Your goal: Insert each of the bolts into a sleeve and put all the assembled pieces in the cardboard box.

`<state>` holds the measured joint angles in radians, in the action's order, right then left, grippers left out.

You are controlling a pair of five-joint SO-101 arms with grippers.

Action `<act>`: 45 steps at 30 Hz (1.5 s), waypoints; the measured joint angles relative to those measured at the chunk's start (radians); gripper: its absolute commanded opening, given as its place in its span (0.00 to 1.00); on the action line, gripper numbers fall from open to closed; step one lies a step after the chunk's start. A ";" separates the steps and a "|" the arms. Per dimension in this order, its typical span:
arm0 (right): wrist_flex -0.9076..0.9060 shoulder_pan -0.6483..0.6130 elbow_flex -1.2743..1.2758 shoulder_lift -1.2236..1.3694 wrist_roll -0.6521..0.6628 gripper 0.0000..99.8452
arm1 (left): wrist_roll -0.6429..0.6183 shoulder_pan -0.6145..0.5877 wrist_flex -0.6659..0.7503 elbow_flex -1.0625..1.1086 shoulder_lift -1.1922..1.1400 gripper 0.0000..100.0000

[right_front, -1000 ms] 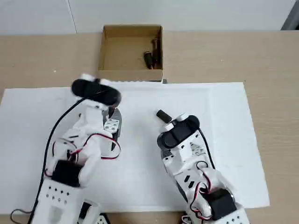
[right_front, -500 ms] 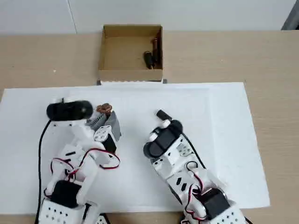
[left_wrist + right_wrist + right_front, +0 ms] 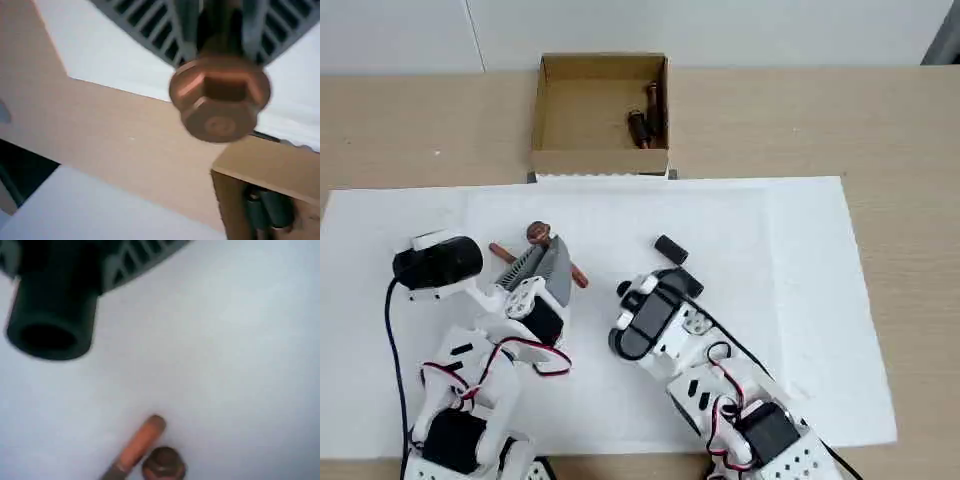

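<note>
The cardboard box point(image 3: 600, 160) is sitting at the desk's far side. The left end effector point(image 3: 540, 255) is clamping a bolt point(image 3: 218, 97), with its head pointing boxward. The sleeve point(image 3: 670, 248) is sitting off to the bolt's right, its long axis slanting toward the bolt. It is right at the tip of the right end effector point(image 3: 680, 280), and I cannot tell whether that one is gripping it.

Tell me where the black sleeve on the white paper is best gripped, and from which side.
Across its mid-length, coming down from above and pinching the curved wall. The black sleeve lies on its side on the white paper, a short tube; a mid-wall grip likely keeps its open end clear.
</note>
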<state>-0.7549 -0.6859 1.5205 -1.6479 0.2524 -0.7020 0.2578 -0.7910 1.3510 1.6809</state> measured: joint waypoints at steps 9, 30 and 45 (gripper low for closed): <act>0.000 -0.017 0.000 0.000 0.000 0.00 | -0.092 0.081 0.000 0.035 0.003 0.00; 0.000 -0.017 0.000 0.000 0.000 0.00 | -0.143 0.086 0.169 0.157 0.006 0.00; 0.000 -0.017 0.003 0.003 0.000 0.00 | -0.170 0.086 0.181 0.192 0.009 0.00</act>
<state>-0.7549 -0.7027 1.5236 -1.6448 0.2524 -0.8723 0.3437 -0.6099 1.5428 1.6901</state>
